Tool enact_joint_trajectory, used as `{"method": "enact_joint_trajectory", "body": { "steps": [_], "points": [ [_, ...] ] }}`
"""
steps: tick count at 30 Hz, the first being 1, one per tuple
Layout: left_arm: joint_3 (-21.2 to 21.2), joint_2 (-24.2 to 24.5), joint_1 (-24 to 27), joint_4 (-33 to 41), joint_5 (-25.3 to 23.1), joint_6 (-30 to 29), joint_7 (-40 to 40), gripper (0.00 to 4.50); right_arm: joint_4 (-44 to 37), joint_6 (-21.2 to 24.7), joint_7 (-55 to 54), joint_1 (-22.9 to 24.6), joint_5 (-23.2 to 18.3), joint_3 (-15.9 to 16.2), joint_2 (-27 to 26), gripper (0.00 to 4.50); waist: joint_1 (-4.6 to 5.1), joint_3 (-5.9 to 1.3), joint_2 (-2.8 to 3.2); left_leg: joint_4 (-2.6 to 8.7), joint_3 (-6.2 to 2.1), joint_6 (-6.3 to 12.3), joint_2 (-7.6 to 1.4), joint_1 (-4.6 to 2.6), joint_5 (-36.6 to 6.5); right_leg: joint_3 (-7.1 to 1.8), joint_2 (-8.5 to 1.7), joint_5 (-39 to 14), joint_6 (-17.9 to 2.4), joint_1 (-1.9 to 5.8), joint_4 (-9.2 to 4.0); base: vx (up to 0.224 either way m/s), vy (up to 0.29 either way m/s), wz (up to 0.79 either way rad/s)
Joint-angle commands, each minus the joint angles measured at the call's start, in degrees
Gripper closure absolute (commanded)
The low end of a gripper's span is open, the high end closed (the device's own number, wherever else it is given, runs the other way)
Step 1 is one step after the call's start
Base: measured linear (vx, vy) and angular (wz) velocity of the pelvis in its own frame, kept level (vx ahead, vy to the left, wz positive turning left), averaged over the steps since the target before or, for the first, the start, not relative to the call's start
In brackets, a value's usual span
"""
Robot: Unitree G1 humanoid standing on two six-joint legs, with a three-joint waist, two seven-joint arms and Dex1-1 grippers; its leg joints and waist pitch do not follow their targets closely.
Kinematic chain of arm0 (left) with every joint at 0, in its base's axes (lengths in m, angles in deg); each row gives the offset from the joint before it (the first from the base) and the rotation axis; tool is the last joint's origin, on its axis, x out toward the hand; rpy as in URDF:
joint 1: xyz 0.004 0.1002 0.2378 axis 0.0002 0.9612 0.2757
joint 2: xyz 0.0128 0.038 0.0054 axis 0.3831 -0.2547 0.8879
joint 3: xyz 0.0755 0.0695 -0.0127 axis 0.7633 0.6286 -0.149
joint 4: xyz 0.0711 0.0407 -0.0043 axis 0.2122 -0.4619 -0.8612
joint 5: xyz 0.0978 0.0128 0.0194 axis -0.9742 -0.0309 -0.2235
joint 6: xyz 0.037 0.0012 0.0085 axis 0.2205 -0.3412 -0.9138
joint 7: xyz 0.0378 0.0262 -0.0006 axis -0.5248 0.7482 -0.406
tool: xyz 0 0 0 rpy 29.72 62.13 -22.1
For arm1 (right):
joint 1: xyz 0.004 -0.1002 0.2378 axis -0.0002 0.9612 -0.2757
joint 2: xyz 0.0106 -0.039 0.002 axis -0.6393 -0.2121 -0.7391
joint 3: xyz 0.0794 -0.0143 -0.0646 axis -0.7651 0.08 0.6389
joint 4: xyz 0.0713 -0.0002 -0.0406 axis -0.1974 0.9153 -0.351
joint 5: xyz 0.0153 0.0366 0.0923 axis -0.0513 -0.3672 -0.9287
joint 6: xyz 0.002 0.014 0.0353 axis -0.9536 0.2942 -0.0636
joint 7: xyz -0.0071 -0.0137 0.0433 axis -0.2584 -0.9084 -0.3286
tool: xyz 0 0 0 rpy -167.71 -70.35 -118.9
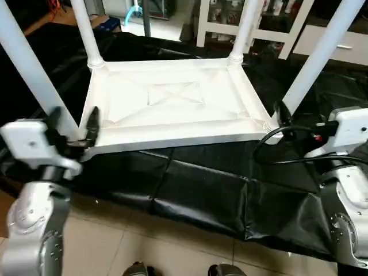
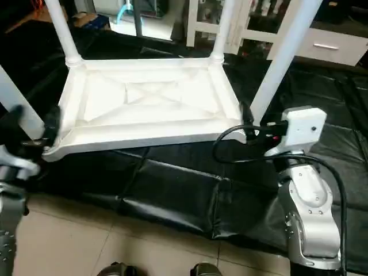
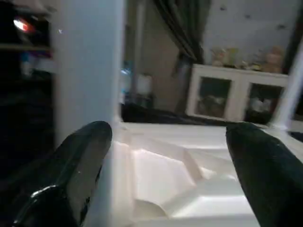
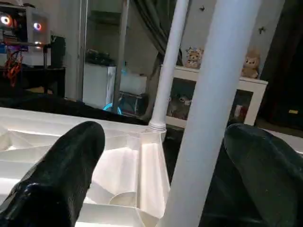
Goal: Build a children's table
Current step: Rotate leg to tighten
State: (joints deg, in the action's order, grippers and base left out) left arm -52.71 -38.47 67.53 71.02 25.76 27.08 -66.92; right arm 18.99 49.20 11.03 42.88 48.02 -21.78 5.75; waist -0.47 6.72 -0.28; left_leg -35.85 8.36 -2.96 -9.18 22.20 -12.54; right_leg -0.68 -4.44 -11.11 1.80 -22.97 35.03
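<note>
The children's table lies upside down on a black sheet, its white ribbed top (image 1: 172, 95) facing up. Its legs stand upright in the corner sockets: near left (image 1: 29, 63), far left (image 1: 86, 29), far right (image 1: 244, 26), near right (image 1: 319, 54). My left gripper (image 1: 73, 127) is at the near left corner, open, with that leg (image 3: 87, 71) standing beyond the tip of its left finger (image 3: 80, 156). My right gripper (image 4: 165, 165) is at the near right corner, open, with the near right leg (image 4: 213, 104) rising between its two fingers, close to one of them.
The black sheet (image 1: 201, 184) covers a raised work table under the children's table and ends at beige tiles (image 1: 115, 247) in front. White cabinets (image 1: 339, 40) stand behind the table. A black cable (image 1: 270, 141) loops from my right wrist near the table's corner.
</note>
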Motion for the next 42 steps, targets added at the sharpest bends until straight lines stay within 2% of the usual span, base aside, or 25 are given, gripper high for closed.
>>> {"method": "enact_joint_trajectory", "body": {
  "steps": [1,3,6,7,8,10,11,12,13,14,16,17,18,19,21,24,26,27,28,29,32,36,39,42],
  "points": [
    [-2.0,0.0,0.3,1.3,-0.6,1.4,-1.4,0.04,0.6,-0.3,-0.2,-0.5,0.4,-0.4,0.3,0.00,-0.19,-3.52,-0.22,5.44,-0.42,1.28,-2.13,-0.65,-8.8,-0.69,-1.66,-4.3,-8.6,1.90,-3.58,0.000,0.000,0.00],
    [-3.1,0.0,0.1,1.4,0.1,1.6,-1.9,0.04,0.7,-0.4,-0.1,-0.4,0.4,-0.2,0.3,0.00,-0.27,-3.59,-0.12,5.33,-0.34,1.65,-2.13,-0.69,-7.0,-0.67,-1.60,-2.0,-8.9,1.84,-3.36,0.000,0.000,0.00],
    [-3.7,0.1,-0.8,0.3,0.2,1.5,-2.2,0.04,1.0,-0.7,0.1,-0.5,0.4,-0.1,0.3,0.00,-0.47,-3.82,-0.28,5.14,-0.11,2.26,-2.15,-0.80,-5.3,-0.65,-1.53,0.3,-9.8,1.90,-3.10,0.000,0.000,0.00],
    [-3.3,0.9,-2.0,-1.5,-1.3,0.9,-2.9,0.04,1.4,-0.8,0.1,-0.7,0.5,-0.1,0.2,0.00,-0.50,-3.84,-0.33,5.14,-0.08,2.35,-2.15,-0.81,-5.2,-0.64,-1.50,0.4,-9.9,1.90,-3.12,0.000,0.000,0.00],
    [-3.0,1.4,-2.9,-2.7,-2.3,0.5,-3.4,0.04,1.5,-0.9,0.2,-0.8,0.5,-0.1,0.1,0.00,-0.60,-3.80,-0.03,5.18,-0.06,2.31,-2.10,-0.93,-5.7,-0.62,-1.42,-0.5,-9.8,1.75,-3.15,0.000,0.000,0.00],
    [-3.4,1.4,-6.0,-5.1,-0.3,0.3,-3.2,0.04,1.6,-1.0,0.1,-1.1,0.7,0.0,0.1,0.00,-0.81,-3.84,-0.11,5.18,0.05,1.94,-2.07,-1.11,-6.1,-0.70,-1.41,-1.3,-9.6,1.65,-3.22,0.000,0.000,0.00],
    [-3.4,1.5,-6.9,-5.8,-0.2,0.4,-3.3,0.04,1.6,-1.0,0.1,-1.1,0.7,0.0,0.1,0.00,-1.13,-3.94,0.56,5.27,-0.04,1.28,-2.12,-1.28,-6.5,-0.68,-1.47,-1.8,-9.7,1.58,-3.10,0.000,0.000,0.00],
    [-3.4,1.5,-7.1,-6.0,-0.2,0.4,-3.2,0.04,1.6,-1.1,0.1,-1.1,0.7,0.0,0.1,0.00,-1.11,-3.95,0.20,5.26,0.04,0.85,-2.16,-1.23,-6.5,-0.66,-1.35,-1.2,-9.7,1.57,-3.11,0.000,0.000,0.00],
    [-3.3,2.3,-10.5,-9.4,-0.2,0.5,-3.0,0.04,1.5,-1.2,-0.1,-1.0,0.9,-0.3,0.1,0.00,-1.27,-4.06,0.60,5.24,-0.03,0.59,-2.11,-1.21,-6.2,-0.66,-1.41,-0.5,-9.8,1.67,-2.96,0.000,0.000,0.00],
    [-3.3,2.7,-11.8,-10.8,-0.2,0.3,-2.9,0.04,1.3,-1.2,-0.3,-1.0,0.9,-0.4,0.1,0.00,-1.42,-4.19,0.79,5.08,0.13,0.43,-1.86,-1.47,-6.0,-0.68,-1.21,0.4,-9.7,1.45,-2.93,0.000,0.000,0.00],
    [-3.3,3.0,-12.5,-11.6,-0.2,0.2,-2.8,0.04,1.3,-1.2,-0.4,-0.9,1.0,-0.4,0.0,0.00,-1.44,-4.30,0.56,5.12,0.05,0.20,-1.96,-1.14,-5.1,-0.64,-1.33,2.0,-9.9,1.86,-2.78,0.000,0.000,0.00],
    [-3.3,3.8,-13.4,-13.3,-1.5,-0.5,-3.5,0.04,1.0,-1.4,-0.7,-0.8,1.2,-0.6,0.1,0.00,-1.59,-4.42,1.51,5.04,-0.08,-0.13,-1.95,-1.19,-4.6,-0.55,-1.36,3.0,-10.2,1.84,-2.50,0.000,0.000,0.00],
    [-3.6,4.6,-14.6,-15.1,-2.2,-0.8,-4.0,0.04,0.7,-1.6,-1.3,-0.5,1.5,-1.1,0.1,0.00,-1.31,-4.40,1.18,4.95,0.13,-0.17,-1.78,-1.22,-4.3,-0.52,-1.10,3.9,-10.2,1.76,-2.73,0.000,0.000,0.00],
    [-3.9,5.0,-15.4,-16.5,-2.8,-1.0,-4.5,0.04,0.4,-1.8,-1.8,-0.4,1.9,-1.6,0.1,0.00,-1.43,-4.43,1.50,4.92,0.01,-0.41,-1.72,-1.24,-4.3,-0.51,-1.14,4.0,-10.2,1.85,-2.57,0.000,0.000,0.00],
    [-4.3,5.3,-16.3,-17.7,-2.7,-1.2,-4.9,0.04,-0.1,-2.0,-2.7,-0.2,2.4,-2.4,0.1,0.00,-1.43,-4.34,1.30,5.05,0.06,-0.60,-1.76,-1.08,-5.4,-0.59,-1.30,3.0,-10.4,2.03,-2.78,0.000,0.000,0.00],
    [-4.1,5.4,-16.6,-18.1,-2.3,-2.6,-5.1,0.04,-0.5,-2.7,-4.5,0.0,3.7,-3.4,-0.2,0.00,-1.45,-4.28,1.64,5.17,0.03,-0.80,-1.94,-1.10,-5.9,-0.55,-1.38,2.6,-11.5,1.99,-2.71,0.000,0.000,0.00],
    [-4.1,5.4,-16.7,-18.3,-1.7,-3.3,-4.8,0.04,-0.4,-3.0,-4.9,-0.2,3.7,-3.7,-0.2,0.00,-1.38,-4.20,1.49,5.25,0.09,-0.81,-1.92,-1.11,-6.8,-0.56,-1.34,1.5,-11.5,1.95,-2.86,0.000,0.000,0.00],
    [-4.0,5.4,-16.8,-18.4,-1.6,-3.4,-4.7,0.19,-0.4,-3.1,-4.9,-0.3,3.6,-3.7,-0.3,0.00,-1.39,-4.18,1.58,5.30,0.06,-0.85,-1.95,-1.14,-7.2,-0.57,-1.38,0.9,-11.5,1.91,-2.89,0.000,0.000,0.00],
    [-4.1,5.2,-17.0,-18.5,-0.9,-4.1,-4.6,0.30,-0.3,-3.0,-4.8,-0.6,3.2,-3.7,-0.2,0.00,-1.29,-4.10,1.18,5.35,0.13,-0.77,-1.98,-1.13,-8.0,-0.61,-1.34,-0.1,-11.3,1.88,-3.07,0.000,0.000,0.00],
    [-4.0,5.1,-17.1,-18.5,-0.3,-4.6,-4.3,0.38,-0.1,-2.8,-4.4,-0.7,2.7,-3.5,-0.2,0.00,-1.38,-4.10,1.45,5.40,0.06,-0.80,-1.98,-1.21,-8.3,-0.63,-1.41,-0.8,-11.3,1.80,-3.01,0.000,0.000,0.00],
    [-3.5,5.3,-16.8,-18.9,0.7,-4.2,-2.4,0.65,0.2,-1.5,-2.5,-0.4,1.6,-1.7,-0.6,0.00,-1.36,-4.04,1.18,5.44,0.03,-0.43,-2.04,-1.08,-8.3,-0.67,-1.47,-1.2,-11.1,1.81,-3.06,0.000,0.000,0.00],
    [-2.6,5.7,-16.5,-19.0,0.6,-3.9,-0.7,0.95,0.0,-0.2,-1.5,0.2,1.2,0.2,-1.2,0.00,-1.35,-4.02,1.18,5.45,0.05,0.20,-2.08,-0.99,-6.9,-0.67,-1.50,-0.1,-11.3,1.80,-3.07,0.000,0.000,0.00],
    [-1.2,5.7,-17.0,-19.8,0.1,-3.0,0.9,1.29,-0.1,2.9,0.4,1.2,-1.0,1.9,-1.3,0.00,-1.41,-3.95,1.29,5.54,0.03,0.37,-2.14,-1.11,-7.4,-0.71,-1.48,-0.7,-11.3,1.72,-3.14,0.000,0.000,0.00],
    [0.4,5.5,-17.8,-20.5,0.2,-2.4,2.3,1.44,0.0,6.8,2.9,2.6,-2.7,3.7,-0.6,0.00,-1.46,-3.98,1.40,5.60,0.03,0.00,-2.20,-1.10,-7.9,-0.74,-1.52,-0.8,-11.5,1.70,-3.20,0.000,0.000,0.00]
  ]
}}
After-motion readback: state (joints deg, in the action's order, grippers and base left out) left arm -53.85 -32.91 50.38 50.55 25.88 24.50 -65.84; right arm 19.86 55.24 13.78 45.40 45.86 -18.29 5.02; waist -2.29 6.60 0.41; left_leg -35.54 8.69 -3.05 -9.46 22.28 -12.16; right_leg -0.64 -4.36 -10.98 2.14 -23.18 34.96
